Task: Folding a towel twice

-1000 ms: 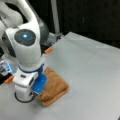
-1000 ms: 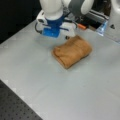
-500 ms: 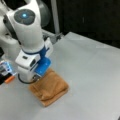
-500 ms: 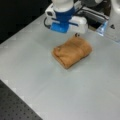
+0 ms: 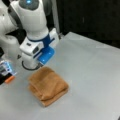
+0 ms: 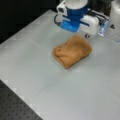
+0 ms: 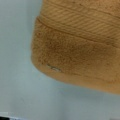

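Observation:
The orange-brown towel [image 5: 48, 85] [image 6: 72, 51] lies on the grey table as a thick, compact folded bundle, layers stacked. My gripper [image 5: 37, 62] [image 6: 86, 35] hangs above the table just behind the towel's back edge, under the white hand with its blue mount, and is apart from the cloth. Its fingers are mostly hidden by the hand. In the wrist view the towel [image 7: 80, 50] fills the upper right, showing a rounded folded corner and a woven stripe band; no fingers appear there.
The robot's white base [image 5: 10, 47] stands at a front view's left, with a small blue and orange item [image 5: 6, 72] beside it. A dark perforated board [image 6: 15, 105] borders the table's near corner. Grey table [image 5: 95, 75] stretches to the right.
The arm has lifted and drawn back from the towel toward the base. The towel stays folded in place on the table.

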Robot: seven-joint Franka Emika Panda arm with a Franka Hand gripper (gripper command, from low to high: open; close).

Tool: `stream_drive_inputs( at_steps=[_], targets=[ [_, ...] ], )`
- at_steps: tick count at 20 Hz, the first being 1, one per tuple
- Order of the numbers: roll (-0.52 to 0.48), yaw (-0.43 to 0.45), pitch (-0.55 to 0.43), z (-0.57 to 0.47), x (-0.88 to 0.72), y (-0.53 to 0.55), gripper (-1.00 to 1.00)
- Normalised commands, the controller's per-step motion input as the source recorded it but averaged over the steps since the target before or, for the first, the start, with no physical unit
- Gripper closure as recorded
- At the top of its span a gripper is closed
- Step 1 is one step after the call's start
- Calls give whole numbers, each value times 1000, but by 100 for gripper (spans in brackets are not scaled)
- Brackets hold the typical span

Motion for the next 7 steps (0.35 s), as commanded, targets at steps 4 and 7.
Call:
stream_drive_inputs(
  at_steps=[4,7],
  targets=[
    [-98,-75,8,27,-89,176,-100],
    [-105,-69,-19,74,-62,73,-100]
  ],
)
